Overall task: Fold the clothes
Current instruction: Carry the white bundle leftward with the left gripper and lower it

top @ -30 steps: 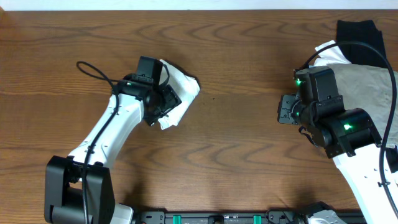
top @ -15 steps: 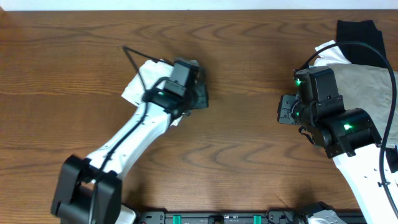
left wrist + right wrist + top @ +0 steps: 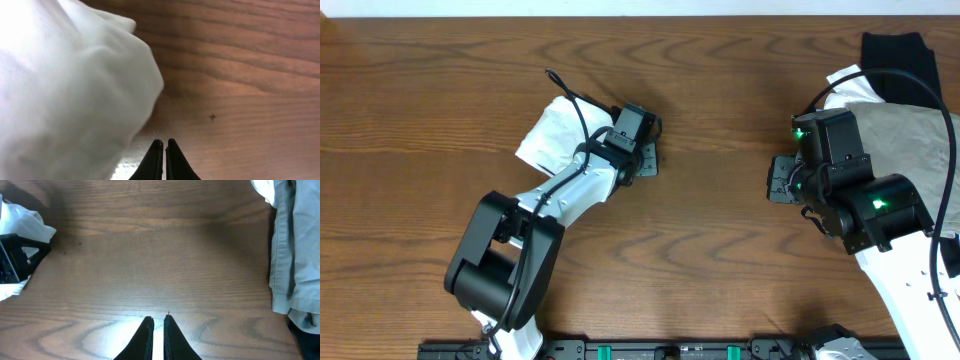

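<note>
A folded white garment (image 3: 552, 135) lies on the table at the left; in the left wrist view the white garment (image 3: 65, 85) fills the left half. My left gripper (image 3: 644, 156) sits at its right edge, over bare wood. Its jaws are shut and nothing shows between the fingertips of the left gripper (image 3: 164, 143). A pile of clothes lies at the far right: a grey-beige garment (image 3: 910, 130), a black one (image 3: 894, 55) and a white edge (image 3: 840, 78). My right gripper (image 3: 780, 180) is left of that pile. The right gripper (image 3: 157, 320) is shut and empty above bare table.
The right wrist view shows the grey-beige garment (image 3: 297, 255) hanging down its right side and the left gripper's black body (image 3: 17, 257) by the white cloth at its left edge. Brown wooden table (image 3: 720, 230) lies between the two arms.
My left gripper has swung right, from on top of the white garment to its right edge, and has closed. The white garment now shows to its left. The right arm has not moved.
</note>
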Tool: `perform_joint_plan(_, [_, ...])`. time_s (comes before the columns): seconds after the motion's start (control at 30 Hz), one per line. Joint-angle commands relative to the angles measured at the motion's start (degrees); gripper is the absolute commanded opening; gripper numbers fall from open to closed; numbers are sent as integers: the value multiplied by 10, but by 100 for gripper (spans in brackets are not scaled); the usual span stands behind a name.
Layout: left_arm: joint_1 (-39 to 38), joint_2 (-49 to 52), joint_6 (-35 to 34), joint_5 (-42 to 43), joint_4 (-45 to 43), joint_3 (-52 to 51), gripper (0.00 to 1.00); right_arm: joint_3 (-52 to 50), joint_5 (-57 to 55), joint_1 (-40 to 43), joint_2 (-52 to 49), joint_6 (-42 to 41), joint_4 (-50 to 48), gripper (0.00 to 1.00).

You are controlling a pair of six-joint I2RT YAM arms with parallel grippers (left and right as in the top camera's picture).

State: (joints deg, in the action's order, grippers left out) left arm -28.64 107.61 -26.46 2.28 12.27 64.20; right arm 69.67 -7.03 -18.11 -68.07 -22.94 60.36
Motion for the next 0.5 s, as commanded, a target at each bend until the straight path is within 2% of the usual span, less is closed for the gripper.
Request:
perform_joint_plan(0.0, [3,17,11,-20,-11,-2,6,0,2,4,5,7,6,7])
perform_joint_plan(0.3, [27,28,7,-34,-24,-2,6,0,2,4,5,7,17,7])
perform_joint_plan(0.37, [49,28,-48,-35,21,0,6,0,2,4,5,7,19,7])
perform_joint_plan(0.47, [104,28,-210,-33,139,0,6,0,2,4,5,7,22,6])
